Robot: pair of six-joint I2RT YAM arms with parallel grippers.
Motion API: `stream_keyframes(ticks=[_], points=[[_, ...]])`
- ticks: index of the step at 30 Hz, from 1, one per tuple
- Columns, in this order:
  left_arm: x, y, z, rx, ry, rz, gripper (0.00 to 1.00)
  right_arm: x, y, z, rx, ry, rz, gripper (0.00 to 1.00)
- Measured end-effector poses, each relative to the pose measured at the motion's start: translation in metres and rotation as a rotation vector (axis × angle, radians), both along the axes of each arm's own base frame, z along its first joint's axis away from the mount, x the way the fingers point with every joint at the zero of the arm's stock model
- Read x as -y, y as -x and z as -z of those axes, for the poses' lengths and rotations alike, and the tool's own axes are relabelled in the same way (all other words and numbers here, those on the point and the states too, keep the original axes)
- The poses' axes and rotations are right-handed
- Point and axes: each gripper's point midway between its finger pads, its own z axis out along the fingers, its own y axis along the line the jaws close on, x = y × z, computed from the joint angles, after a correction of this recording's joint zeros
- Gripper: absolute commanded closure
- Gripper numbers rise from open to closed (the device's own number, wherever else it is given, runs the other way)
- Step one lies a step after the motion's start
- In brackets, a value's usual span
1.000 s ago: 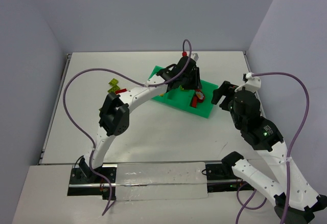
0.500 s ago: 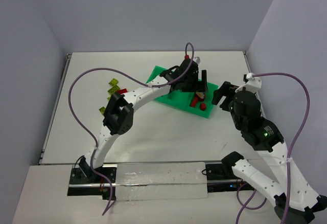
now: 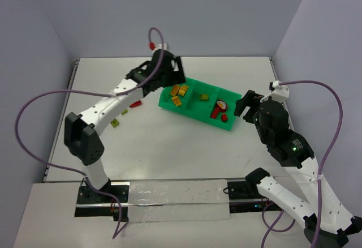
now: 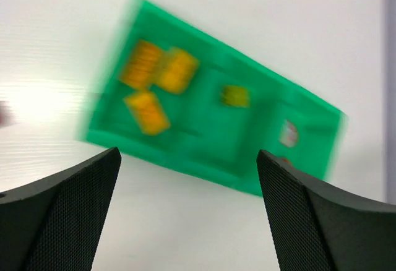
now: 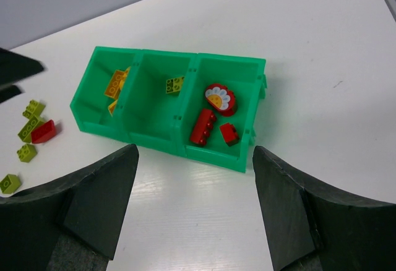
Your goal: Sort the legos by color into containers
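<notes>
Pale grey-lavender walls close in the scene on three sides, smooth and bare. Beneath them lies a white worktop, matte with a soft sheen where light pools on it. Two white-shelled arms with black joints rise from its near edge, each trailing a purple cable.

The left arm reaches far and left of centre. In the blurred wrist view, its left fingers, black with a fine mesh texture, are spread wide with nothing between them. The right arm stands at the right, and its right fingers, black and smooth, are likewise spread apart and carry nothing.

Near the middle of the worktop sits the bright green tray, glossy plastic with low walls, split into three side-by-side compartments. The left compartment holds three yellow-orange bricks. The middle one holds a single olive-green brick. The right one holds a red ring-shaped piece with a white and yellow face, a long red brick and a small red brick.

Left of the tray, loose on the worktop, we count four studded olive-green bricks and a red brick just beside one of them.
</notes>
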Motion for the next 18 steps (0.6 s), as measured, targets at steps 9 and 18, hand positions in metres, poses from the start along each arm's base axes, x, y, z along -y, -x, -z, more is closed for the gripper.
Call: stream_keyframes(ticks=[9, 18], points=[[-0.175, -0.016, 0.092, -0.239, -0.139, -0.473, 0.11, -0.004, -0.001, 0.001, -0.005, -0.007, -0.021, 0.18], [-0.197, -0.009, 0.186, -0.494, -0.168, -0.736, 0.13, -0.005, -0.001, 0.001, -0.006, -0.006, -0.022, 0.18]])
